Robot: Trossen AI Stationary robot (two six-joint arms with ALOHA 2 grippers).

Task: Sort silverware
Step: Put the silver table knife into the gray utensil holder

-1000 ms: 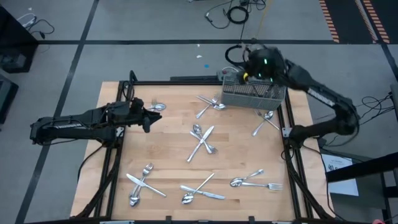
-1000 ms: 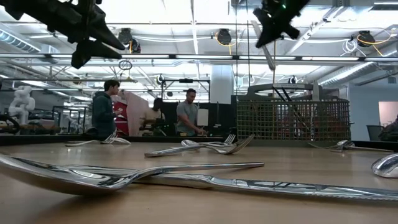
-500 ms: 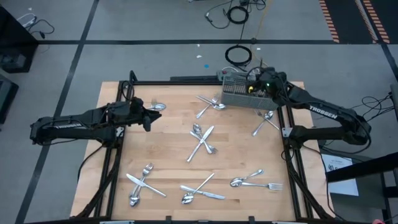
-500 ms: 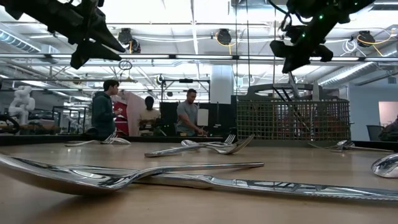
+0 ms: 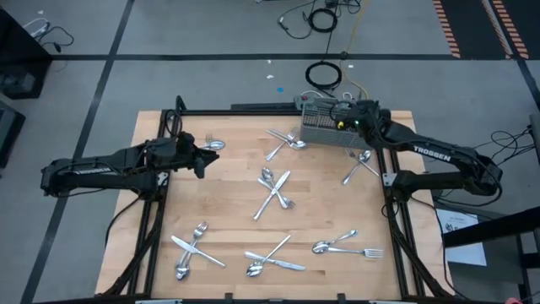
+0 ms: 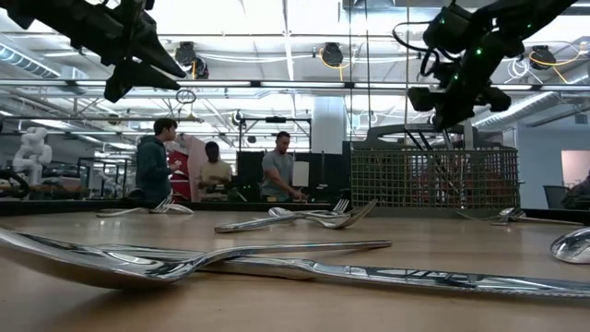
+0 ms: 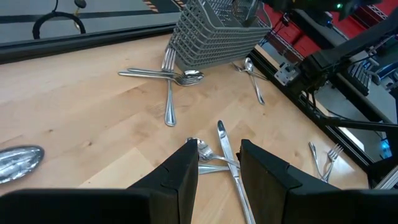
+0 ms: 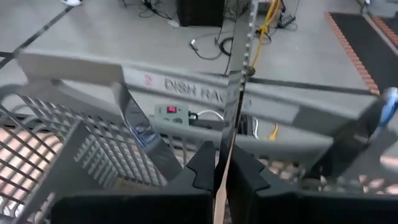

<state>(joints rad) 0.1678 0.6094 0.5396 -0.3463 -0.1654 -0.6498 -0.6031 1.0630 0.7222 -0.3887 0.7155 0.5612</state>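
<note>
Right wrist view shows the right gripper with its fingers pinched on a knife, the flat strip rising straight out from between the fingertips, long axis in line with them, over the wire-mesh basket. It looks light, stiff and slick, so a hold on the flat faces near one end probably keeps it from twisting. The left gripper hovers with fingers partly apart and empty; beyond its fingertips lie a crossed fork and knife. The rest of the silverware lies scattered on the table.
</note>
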